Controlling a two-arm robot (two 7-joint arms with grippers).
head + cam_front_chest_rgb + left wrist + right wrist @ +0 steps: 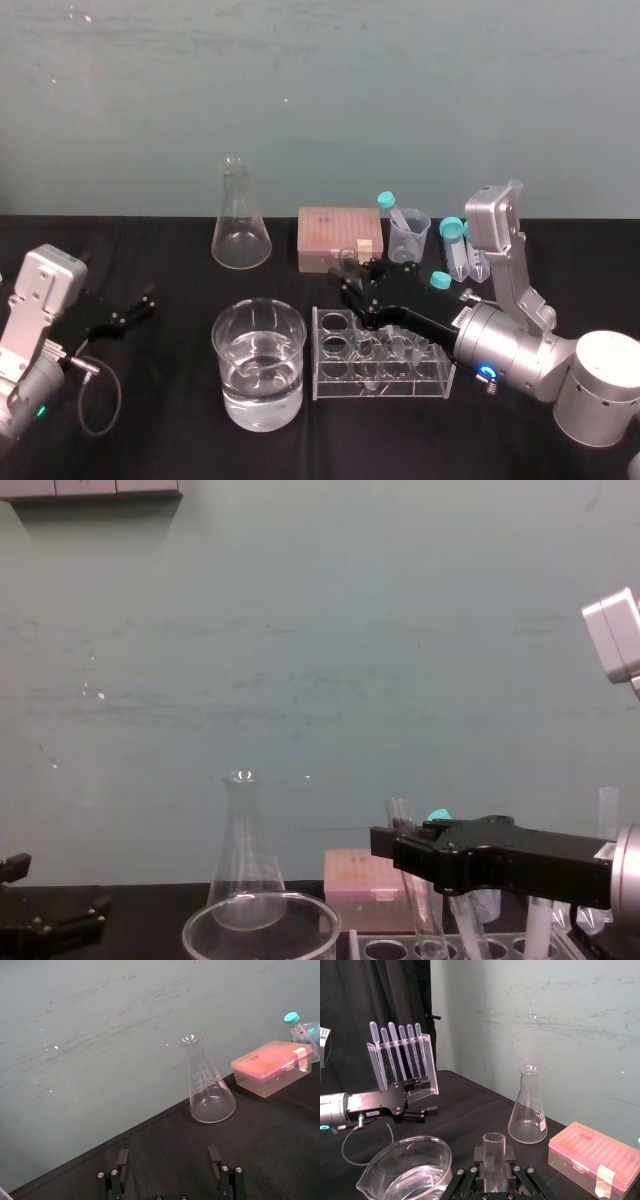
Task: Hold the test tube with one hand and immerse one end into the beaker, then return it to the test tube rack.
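A: What were the vessels made of?
B: The wide round clear glass beaker [230, 365], the slim clear glass test tube [494, 1142] and the conical glass flask [240, 235] were smooth and glossy.
A: And the rest?
B: The pale translucent plastic test tube rack [330, 390] shone faintly; the black tablecloth [160, 430] looked matt; the long black right gripper [352, 282] was matt, its wrist satin silver metal.

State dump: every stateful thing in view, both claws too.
Long clear glass test tube: uncapped, tilted, lower end in pale translucent rack.
Right black claw: shut on that tube, above rack.
Left black claw: open, empty, at table's left.
Wide clear glass beaker: upright, holds clear liquid.
Conical clear flask: upright, empty.
Pink plastic box: lid shut.
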